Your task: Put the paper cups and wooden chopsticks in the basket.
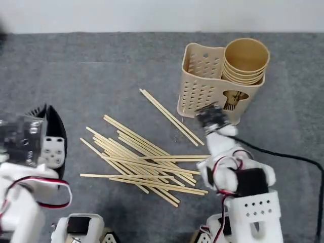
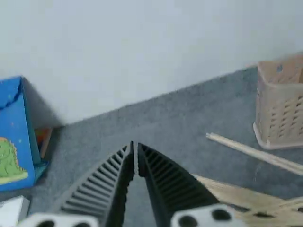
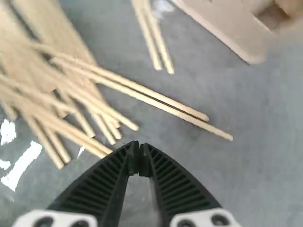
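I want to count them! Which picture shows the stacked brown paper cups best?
The high view: the stacked brown paper cups sit in the beige perforated plastic basket, open rims facing up. The left wrist view catches the basket's wall; the right wrist view, its bottom edge.

Brightly, evenly lit from overhead; soft, faint shadows under chopsticks (image 1: 142, 164) and at basket (image 1: 201, 86) foot on bench (image 1: 91, 76).
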Available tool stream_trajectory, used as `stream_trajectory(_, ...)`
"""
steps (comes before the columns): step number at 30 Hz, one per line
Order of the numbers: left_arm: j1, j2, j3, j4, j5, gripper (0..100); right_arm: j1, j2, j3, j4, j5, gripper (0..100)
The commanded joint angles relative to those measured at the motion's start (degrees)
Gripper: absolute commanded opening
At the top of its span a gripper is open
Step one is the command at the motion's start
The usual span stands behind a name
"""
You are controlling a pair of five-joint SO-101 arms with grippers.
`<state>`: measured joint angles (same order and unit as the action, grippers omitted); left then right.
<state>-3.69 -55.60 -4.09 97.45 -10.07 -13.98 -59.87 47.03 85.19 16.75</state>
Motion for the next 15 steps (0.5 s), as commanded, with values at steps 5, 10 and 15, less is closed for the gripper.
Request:
stream_trajectory(5, -2.5, -15.3, 34.4, -13.5, -0.4, 1, -6.0, 7.4, -3.5, -0.4, 8.4, 1.3)
stream_trajectory(10, -2.5, -21.7, 48.7, -19.7, -0.6, 1, -5.8, 20.7, -9.8, 0.2, 14.2, 15.1)
stream_trajectory(15, -2.5, -23.9, 53.3, -21.1, -5.4, 1, -6.1, 32.0, -16.4, -0.4, 20.2, 21.2)
